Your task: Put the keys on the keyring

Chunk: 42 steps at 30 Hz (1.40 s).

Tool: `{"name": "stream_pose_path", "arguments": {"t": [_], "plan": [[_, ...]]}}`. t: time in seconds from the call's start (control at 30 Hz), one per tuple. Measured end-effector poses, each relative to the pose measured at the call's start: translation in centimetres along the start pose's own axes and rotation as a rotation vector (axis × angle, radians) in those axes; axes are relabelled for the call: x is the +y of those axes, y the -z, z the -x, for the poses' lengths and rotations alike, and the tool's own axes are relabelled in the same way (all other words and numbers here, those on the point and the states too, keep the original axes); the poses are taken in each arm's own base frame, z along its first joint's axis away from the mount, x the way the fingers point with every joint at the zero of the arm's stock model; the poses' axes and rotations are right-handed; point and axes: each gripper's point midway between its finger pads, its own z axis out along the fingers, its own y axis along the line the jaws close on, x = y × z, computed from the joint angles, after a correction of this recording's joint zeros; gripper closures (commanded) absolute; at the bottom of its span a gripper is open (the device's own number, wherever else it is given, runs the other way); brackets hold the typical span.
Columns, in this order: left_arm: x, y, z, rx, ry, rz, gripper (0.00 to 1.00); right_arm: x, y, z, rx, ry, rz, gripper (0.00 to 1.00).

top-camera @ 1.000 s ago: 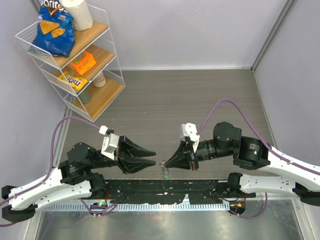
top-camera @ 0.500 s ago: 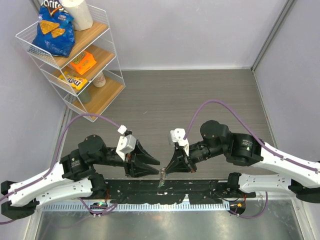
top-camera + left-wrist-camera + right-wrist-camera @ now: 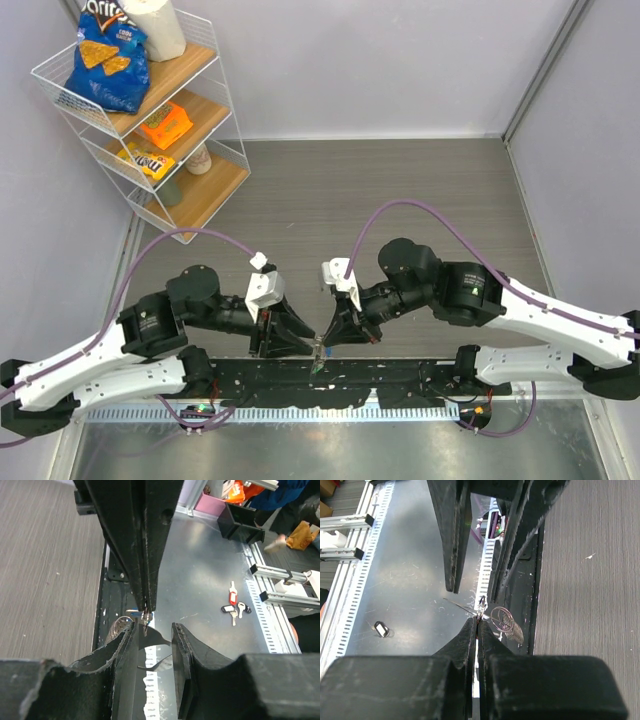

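Note:
My right gripper point(image 3: 478, 621) is shut on a small metal piece of the keyring point(image 3: 503, 619), whose thin loop and coiled, chain-like part hang just right of its tips. My left gripper point(image 3: 153, 627) faces it tip to tip, open, with its two fingers on either side of the right gripper's tip point(image 3: 146, 609). The keyring's coil point(image 3: 118, 627) lies outside the left finger. In the top view both grippers point(image 3: 308, 345) point(image 3: 325, 342) meet over the black rail at the near edge. A green speck of a key point(image 3: 316, 367) hangs below them, and a blue bit point(image 3: 131, 612) shows beside the tip.
A wire shelf point(image 3: 215, 75) with snack packets stands at the far left. The black base rail point(image 3: 400, 375) and a metal bench point(image 3: 210, 580) lie below the grippers. A loose bunch of keys with a red tag point(image 3: 233, 605) rests on that bench.
Both arms have swung inward and toward the near edge until their tips meet. The right gripper carried the small metal piece along, and neither gripper changed its opening.

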Motion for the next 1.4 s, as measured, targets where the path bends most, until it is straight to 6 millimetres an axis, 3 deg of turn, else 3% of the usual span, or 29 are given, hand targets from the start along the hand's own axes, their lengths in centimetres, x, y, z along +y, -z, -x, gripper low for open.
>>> {"name": "stream_pose_path", "arguments": {"t": [0.3, 0.53, 0.8, 1.4], "plan": [[1.0, 0.0, -1.5, 0.058, 0.032, 0.05, 0.63, -0.2, -0.5, 0.3, 0.009, -0.003, 0.004, 0.95], [1.4, 0.2, -1.4, 0.057, 0.019, 0.072, 0.63, -0.5, -1.3, -0.2, 0.037, -0.02, 0.017, 0.95], [1.4, 0.3, -1.3, 0.063, 0.015, 0.082, 0.72, -0.6, -1.8, -0.5, 0.052, -0.027, 0.025, 0.95], [1.6, 0.3, -1.8, 0.091, 0.027, 0.087, 0.75, -0.4, -2.1, -0.3, 0.056, -0.024, 0.034, 0.95]]}}
